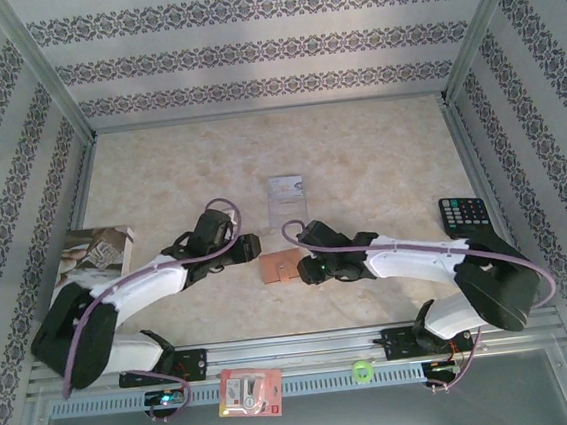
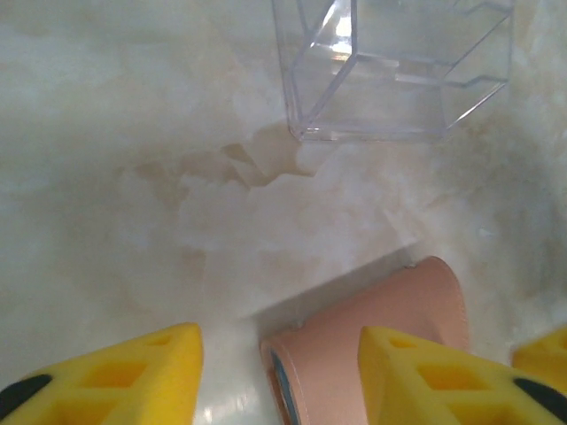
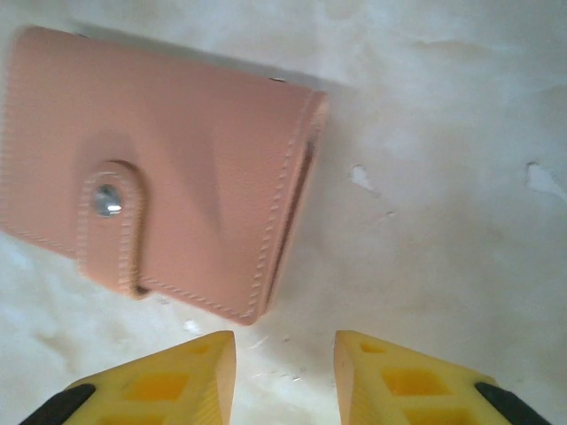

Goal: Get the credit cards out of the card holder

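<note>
Left gripper: jaws spread, above the table, short of one end of the card holder; they do not touch it yet. The holder lies flat on the marbled table between the arms, snap strap fastened, credit cards presumably inside. Right gripper: spread, empty, just short of the holder. Risk: a pinch on the fastened holder skids it, or opposing fingers collide.

Card holder: small, pinkish-brown, leather-like, stitched along border. Folded shut, tab with silver snap fastened. Lies flat on worktop, midway between left and right edges, nearer to near edge.
</note>
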